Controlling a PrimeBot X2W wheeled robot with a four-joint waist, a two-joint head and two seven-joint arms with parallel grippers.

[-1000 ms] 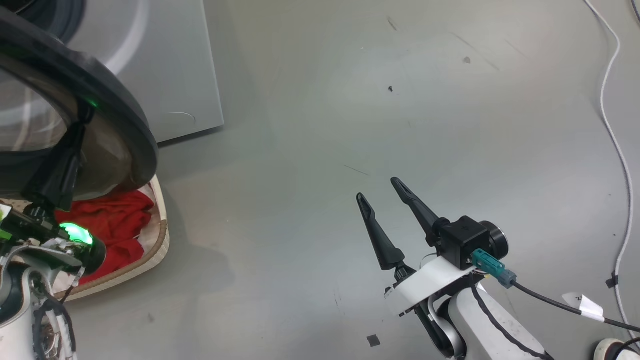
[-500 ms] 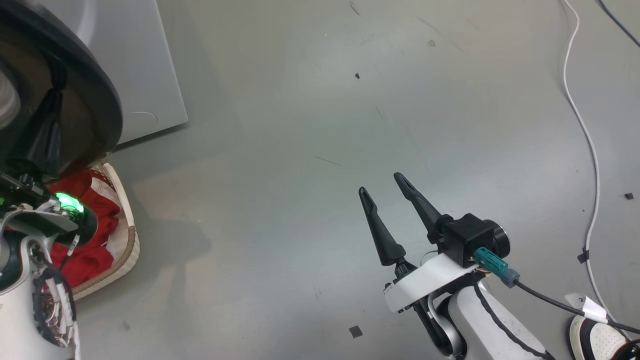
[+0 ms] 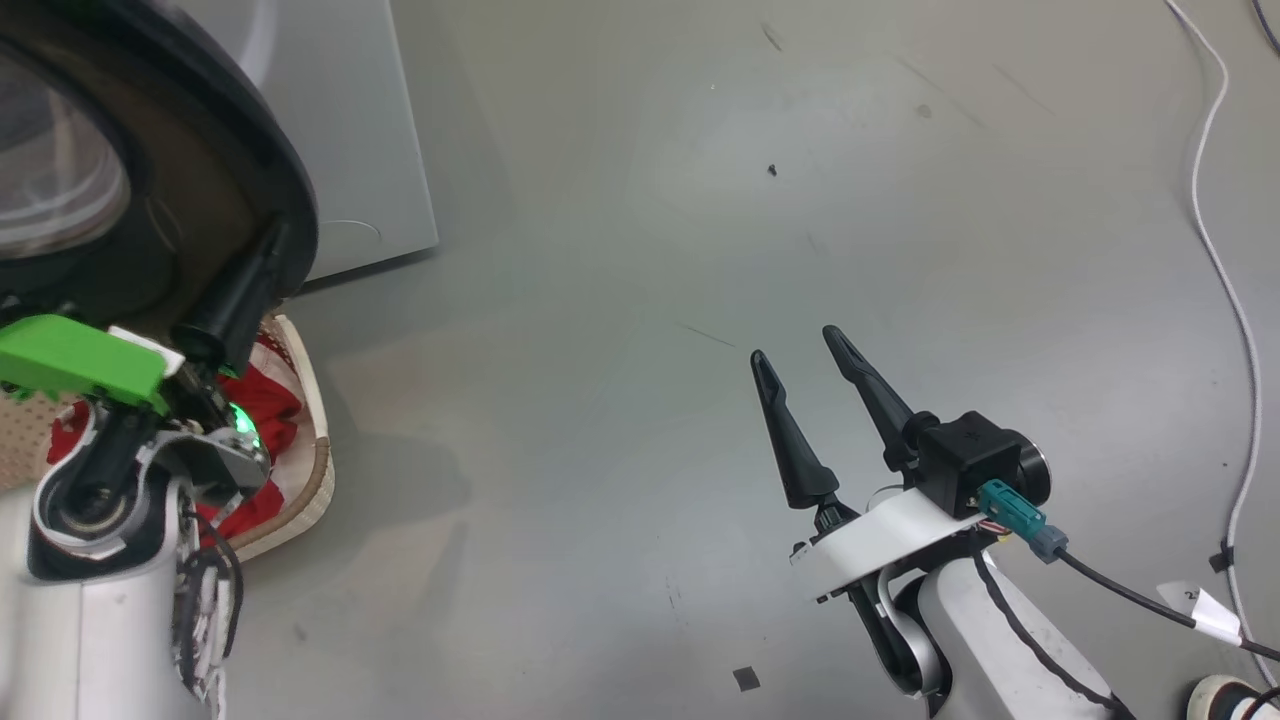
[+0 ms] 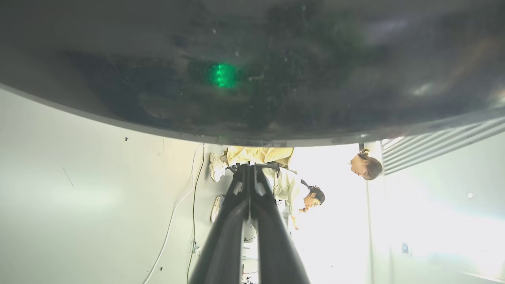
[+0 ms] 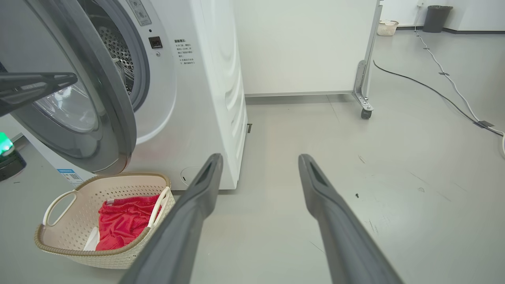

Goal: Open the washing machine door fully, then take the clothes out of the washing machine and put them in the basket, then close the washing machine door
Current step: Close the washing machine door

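Observation:
The washing machine (image 5: 197,79) stands with its door (image 5: 98,102) swung partly out, so the steel drum (image 5: 114,43) shows behind it. The door (image 3: 150,150) hangs over the basket (image 3: 312,470). That cream basket (image 5: 98,250) sits on the floor in front of the machine and holds the red clothes (image 5: 126,219), which also show past my left wrist as clothes (image 3: 270,400). My left gripper (image 3: 270,240) is shut with nothing in it, its tips against the door's black rim (image 4: 236,79). My right gripper (image 3: 796,346) hangs open over bare floor, apart from everything.
A white cable (image 3: 1230,280) runs along the floor at the right, and a shoe (image 3: 1225,695) sits at the bottom right corner. A white panel on a caster (image 5: 365,112) stands behind the machine. Two people (image 4: 292,185) are beyond the door.
The head camera swung right and then back. My left wrist has turned and its shut fingers now reach the door's outer rim edge. The right gripper stays open, barely moved.

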